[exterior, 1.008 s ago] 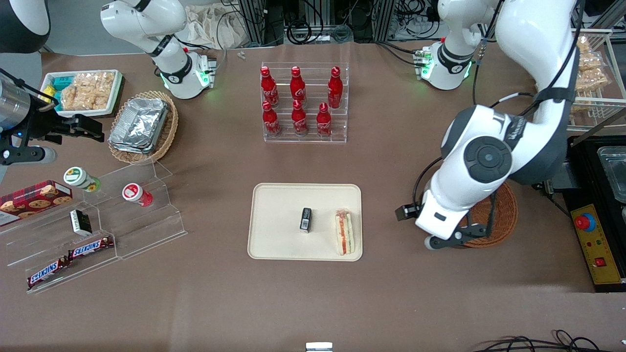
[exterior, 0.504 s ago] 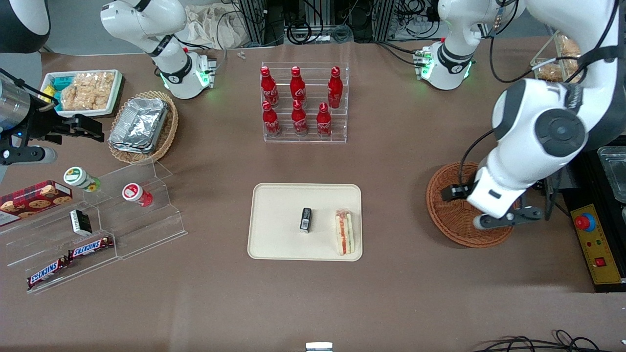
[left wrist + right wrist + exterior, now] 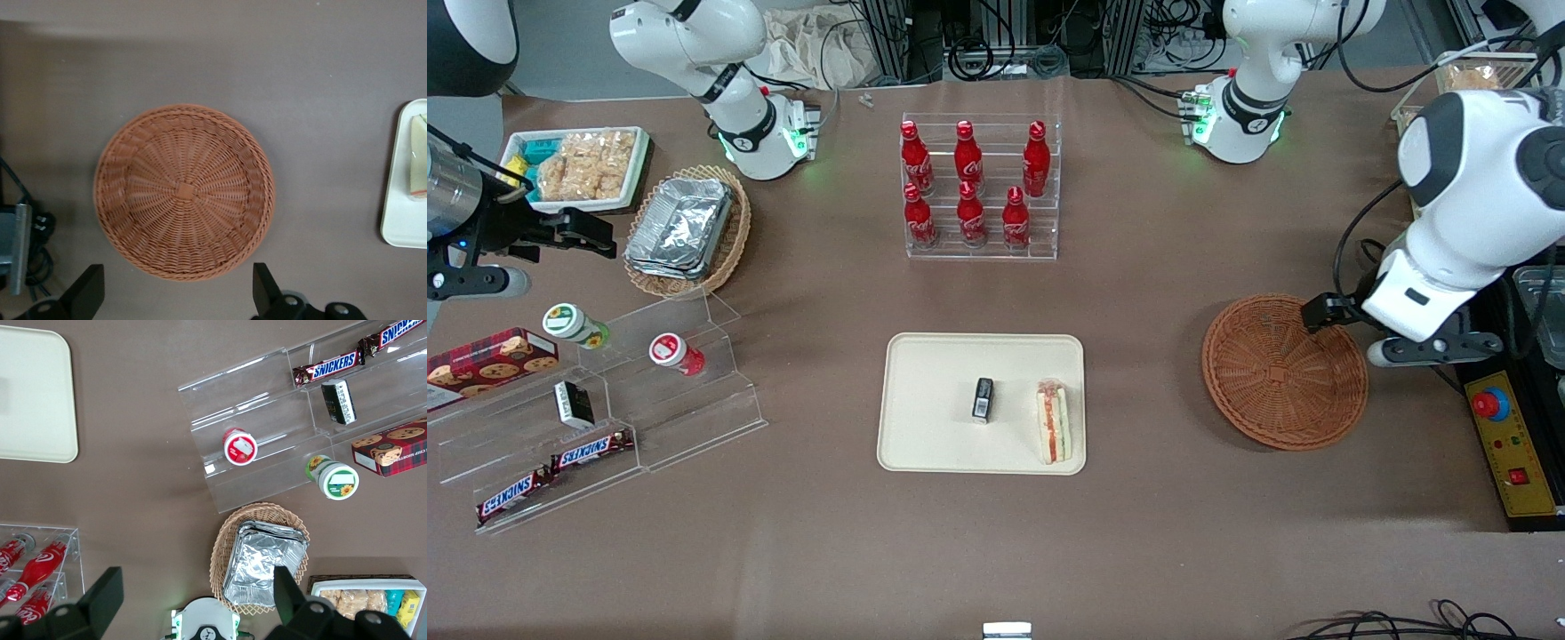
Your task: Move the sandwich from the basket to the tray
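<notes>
Wicker basket (image 3: 1285,372) lies bare; sandwich (image 3: 1053,421) rests lengthwise on tray (image 3: 934,373), nine o'clock from the open, empty hand (image 3: 1352,336).

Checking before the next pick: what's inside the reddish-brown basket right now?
Nothing: the basket shows bare weave, uncovered. The sandwich lies on the tray. The open claw hovers above the basket's edge.

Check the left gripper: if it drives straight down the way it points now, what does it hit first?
Probably the basket. The gripper, fingers open and empty, points down over the basket, at its edge toward the working arm's end. The basket rim is close, so one finger might clip it; depth is unclear. The sandwich lies on the tray.
</notes>
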Motion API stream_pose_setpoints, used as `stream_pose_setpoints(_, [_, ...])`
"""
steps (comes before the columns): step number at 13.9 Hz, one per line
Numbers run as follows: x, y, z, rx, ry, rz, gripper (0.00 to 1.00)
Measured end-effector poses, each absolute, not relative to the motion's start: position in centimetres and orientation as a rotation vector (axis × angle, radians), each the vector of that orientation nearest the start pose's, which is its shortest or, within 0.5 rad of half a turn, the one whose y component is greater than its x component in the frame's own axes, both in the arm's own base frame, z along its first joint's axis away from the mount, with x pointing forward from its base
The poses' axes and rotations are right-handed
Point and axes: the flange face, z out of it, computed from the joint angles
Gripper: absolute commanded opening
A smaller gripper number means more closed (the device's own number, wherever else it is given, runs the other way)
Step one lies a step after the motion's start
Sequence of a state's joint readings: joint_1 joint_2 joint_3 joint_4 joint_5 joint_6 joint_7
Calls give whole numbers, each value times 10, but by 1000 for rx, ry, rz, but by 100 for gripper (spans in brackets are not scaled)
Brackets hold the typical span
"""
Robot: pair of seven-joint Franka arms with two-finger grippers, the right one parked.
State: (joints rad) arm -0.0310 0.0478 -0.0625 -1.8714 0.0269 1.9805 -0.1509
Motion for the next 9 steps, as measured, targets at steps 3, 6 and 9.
stream_pose_setpoints(3, [581,-48,493,-3172,-125,-119,100])
stream_pose_setpoints(6, [586,-44,500,-3194,-154,-133,100])
stream_pose_setpoints(9, [597,-41,514,-3152,-109,-24,100])
